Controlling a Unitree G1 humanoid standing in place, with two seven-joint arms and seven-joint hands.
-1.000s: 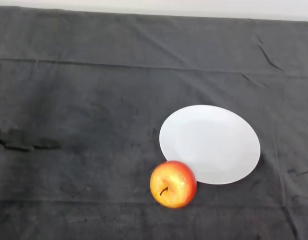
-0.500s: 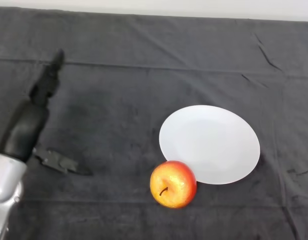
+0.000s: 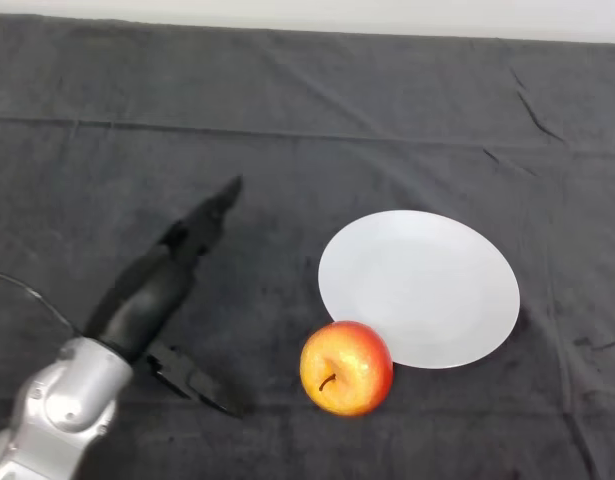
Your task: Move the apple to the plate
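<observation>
Fingers: the left hand [image 3: 152, 290] has its fingers [image 3: 209, 216] straight and spread well apart from the thumb [image 3: 195, 382], holding nothing.
Hand: left of the apple [image 3: 346, 367], near it but not touching.
Apple: on the dark cloth [image 3: 287, 110], its edge touching or just overlapping the near rim of the plate [image 3: 419, 288], stem facing the camera.
Good approach: the robot should probably bring the open span around the apple's widest part before closing, then lift it clear of the plate's rim.

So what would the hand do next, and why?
Probably slide right toward the apple and bring its spread fingers around it. The left hand is open and holds nothing, off to the apple's left, and the apple sits on the cloth against the plate's near edge, not on it.
</observation>
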